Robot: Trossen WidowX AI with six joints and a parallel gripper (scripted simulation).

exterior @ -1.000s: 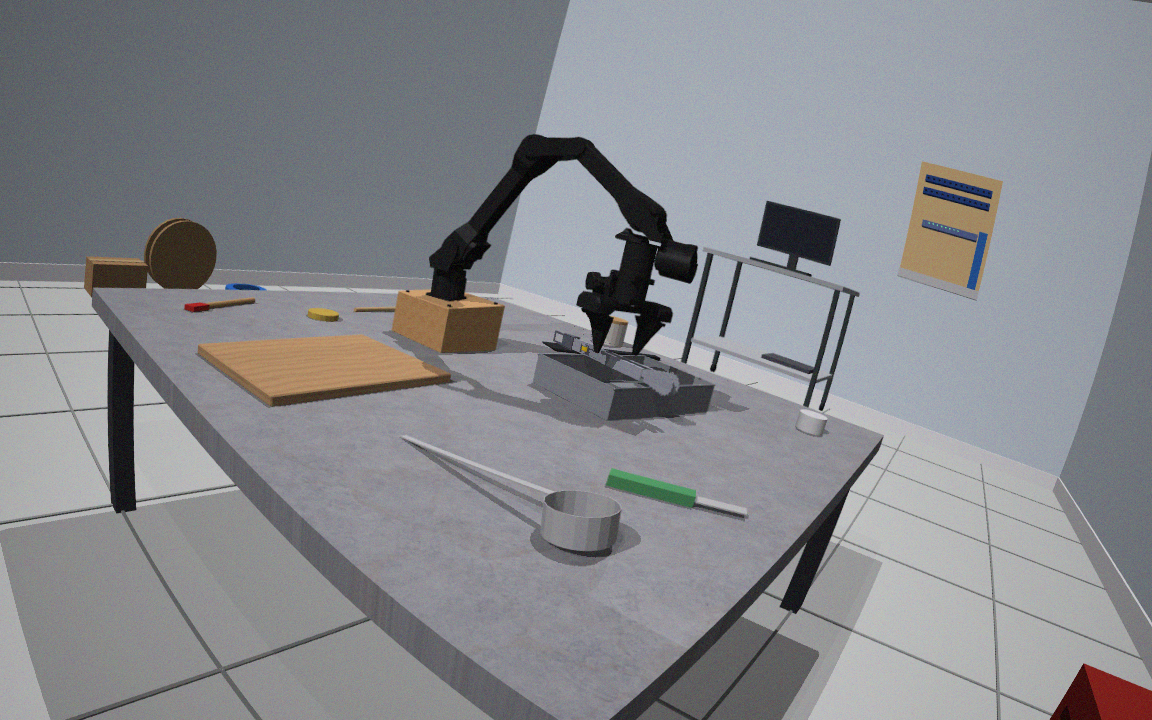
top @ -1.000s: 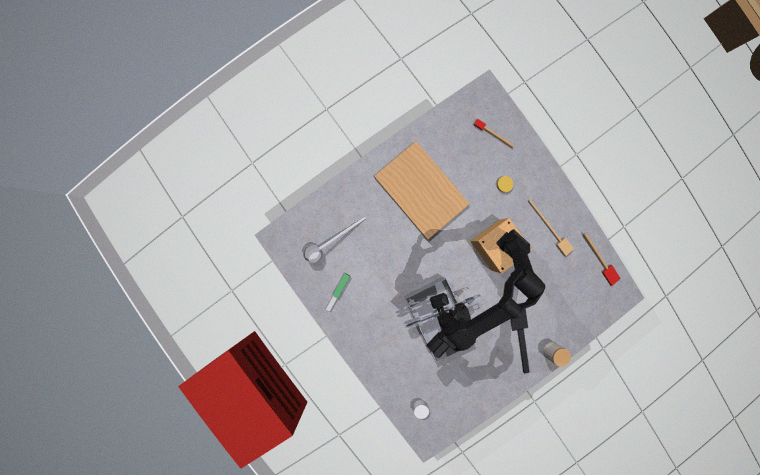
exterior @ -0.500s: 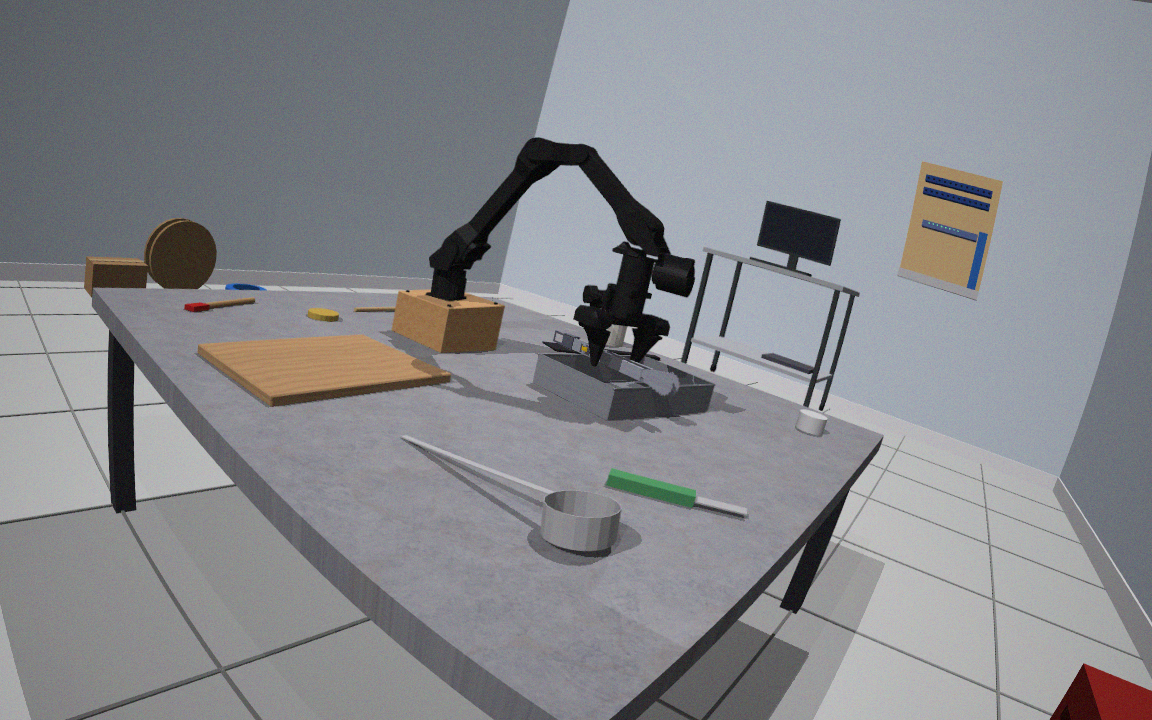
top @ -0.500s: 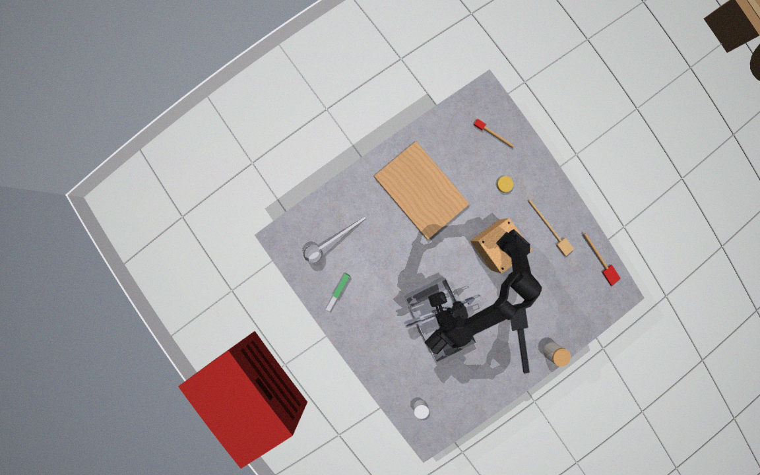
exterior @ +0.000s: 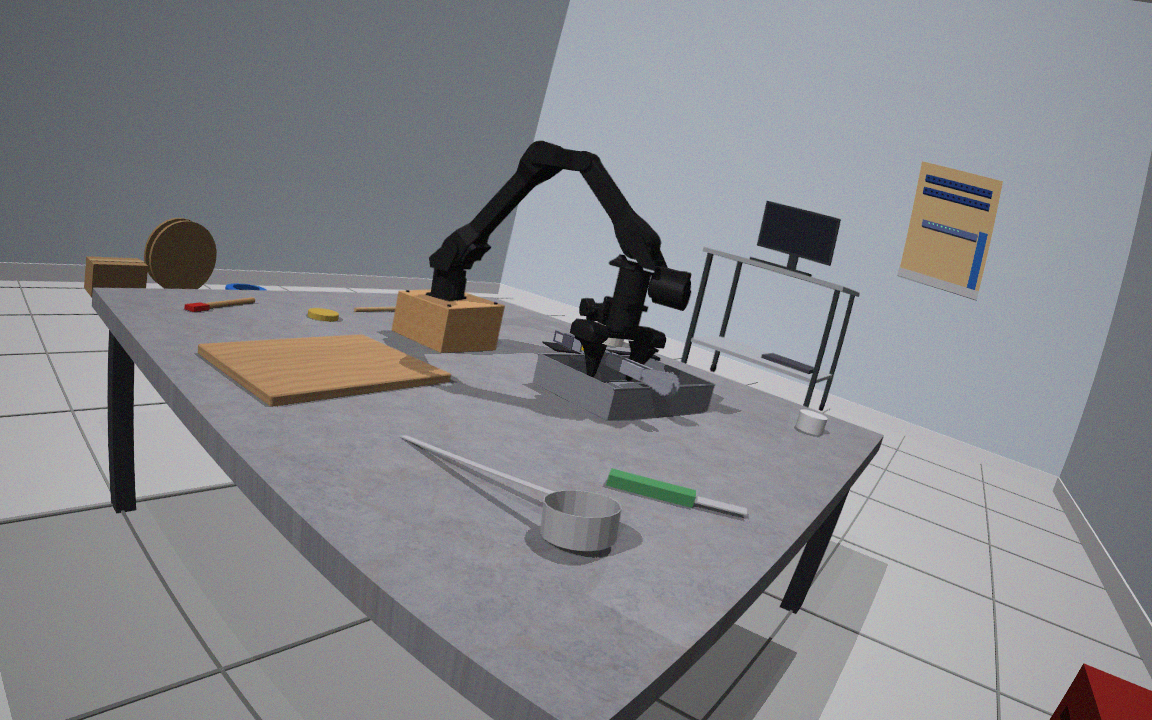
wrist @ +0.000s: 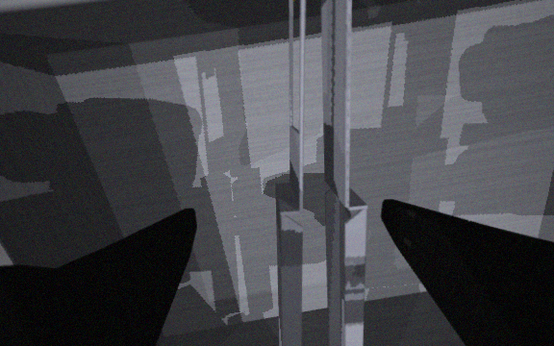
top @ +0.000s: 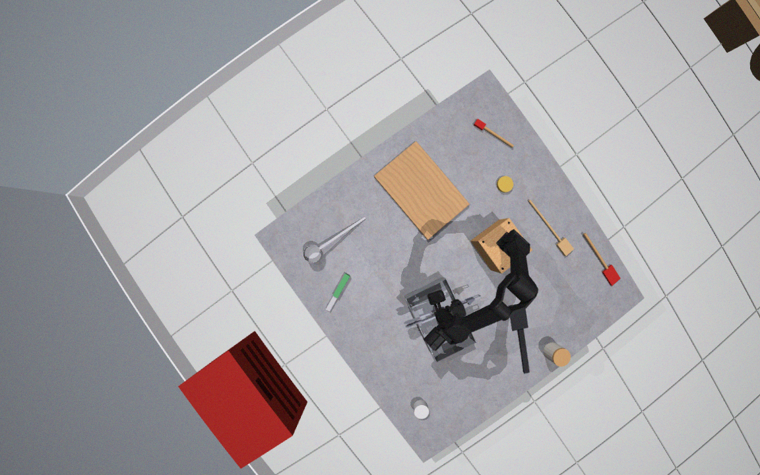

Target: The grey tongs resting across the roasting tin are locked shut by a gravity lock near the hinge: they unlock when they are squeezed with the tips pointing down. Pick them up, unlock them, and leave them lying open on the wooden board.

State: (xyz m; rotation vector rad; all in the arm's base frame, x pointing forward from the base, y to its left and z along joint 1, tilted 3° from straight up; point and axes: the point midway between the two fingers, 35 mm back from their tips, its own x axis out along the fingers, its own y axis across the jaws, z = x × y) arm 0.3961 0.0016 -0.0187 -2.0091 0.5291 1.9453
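Observation:
The grey tongs (top: 413, 322) (exterior: 659, 379) (wrist: 355, 240) rest across the roasting tin (exterior: 573, 387) (top: 456, 351), with their scalloped tips past one wall and their hinge end past the other. Their two arms lie close together, nearly parallel. My gripper (exterior: 618, 365) (wrist: 290, 212) points down over the tin, open, with one finger on each side of the tongs. In the wrist view there are gaps between both fingertips and the arms. The arm hides the middle of the tongs in the top view. The wooden board (top: 418, 183) (exterior: 311, 367) lies flat, with nothing on it.
The wooden base block (top: 485, 251) (exterior: 446, 326) stands between board and tin. A ladle (top: 313, 253) (exterior: 580, 523) and a green-handled tool (top: 341, 284) (exterior: 652, 488) lie beyond the tin. A black-headed tool (top: 522, 348), a wood-topped jar (top: 560, 356) and a white cup (top: 421, 411) (exterior: 811, 423) are nearby.

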